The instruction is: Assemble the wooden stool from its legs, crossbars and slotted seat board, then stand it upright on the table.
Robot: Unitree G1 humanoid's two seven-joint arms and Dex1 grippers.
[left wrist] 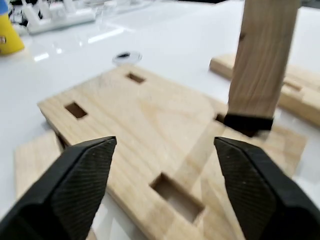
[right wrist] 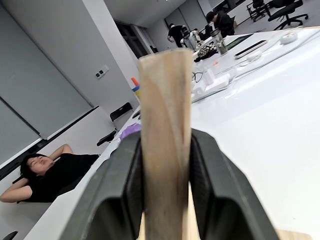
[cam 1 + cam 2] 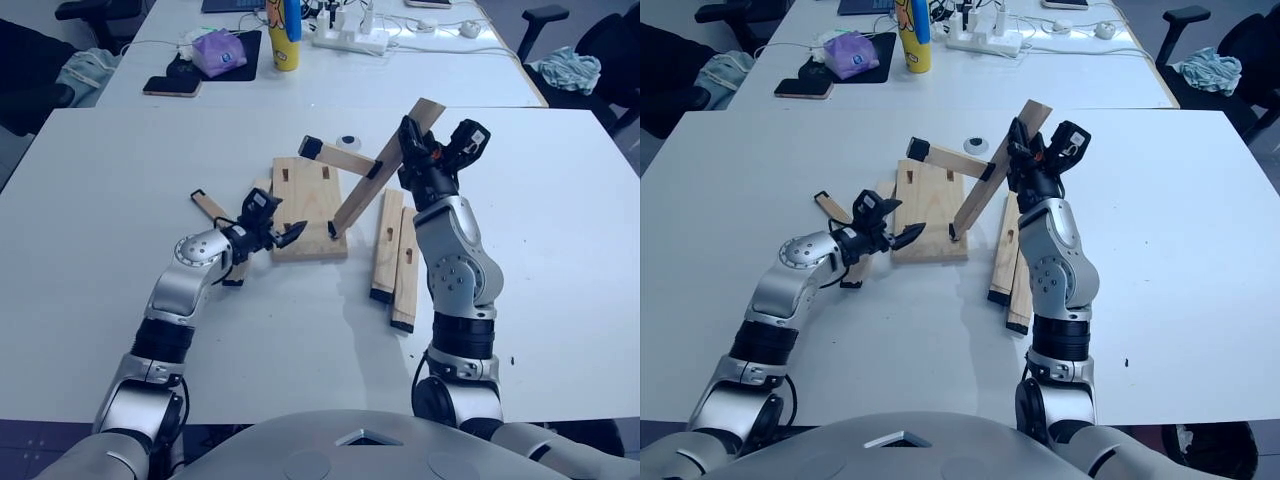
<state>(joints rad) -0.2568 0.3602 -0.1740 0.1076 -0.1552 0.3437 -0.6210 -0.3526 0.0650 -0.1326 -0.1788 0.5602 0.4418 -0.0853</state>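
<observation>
Step in hand: the first leg is judged to be on its way into a slot of the seat board; no leg is seen seated yet, so the assembly is taken to be at an early stage.
Next move: the leg needs to be raised towards vertical, its lower end lined up over the slot and pressed down, while the board is kept from sliding.
White table [image 3: 560,250]: all the stool parts are laid near its middle.
Slotted seat board [image 3: 305,205]: it is laid flat, with its long axis running away from the robot and the rectangular slots facing up.
Held leg [image 3: 356,205]: its long axis is tilted. The black-capped lower end is set on the board's near right corner, just beside a slot, and the upper end is pointed up, away and to the robot's right.
Two loose legs [image 3: 397,255]: they are laid side by side just right of the board, roughly parallel to it.
Capped bar [image 3: 340,157]: it is joined to the held leg and held up in the air with it.
Right gripper [image 3: 408,140]: it is clamped on the upper part of the held leg, with a finger on either side.
Left gripper [image 3: 290,236]: it is held wide apart and empty, low over the board's left edge.
</observation>
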